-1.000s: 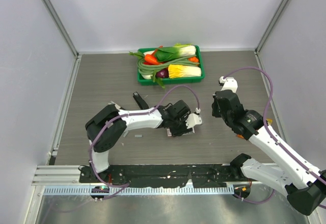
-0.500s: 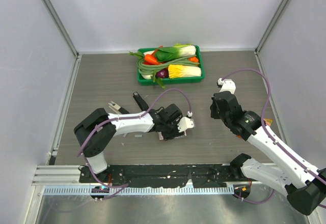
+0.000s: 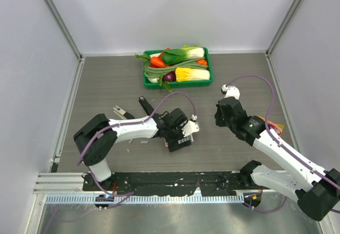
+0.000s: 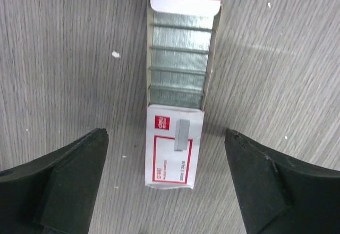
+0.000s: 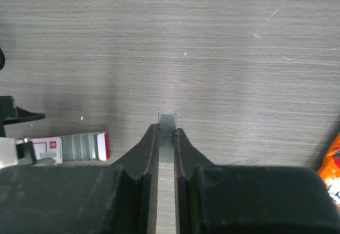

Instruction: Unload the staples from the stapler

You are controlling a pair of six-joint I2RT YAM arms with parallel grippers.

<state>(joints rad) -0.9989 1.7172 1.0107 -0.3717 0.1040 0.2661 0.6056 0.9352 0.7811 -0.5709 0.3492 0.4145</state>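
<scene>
Staples [image 5: 167, 120] within right hand [image 5: 167, 132] grip

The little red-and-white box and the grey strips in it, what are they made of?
The box looks like thin cardboard: a matte printed sleeve with folded flap edges. The strips look like metal, silvery-grey with fine ribbing and a dull shine. The held strip in the right pincer looks the same.

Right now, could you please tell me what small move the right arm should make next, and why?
Probably ease the right gripper left toward the red-and-white cardboard staple box: it is shut on a short silvery-grey strip of staples, and the box lies slid open under the open left gripper.
</scene>
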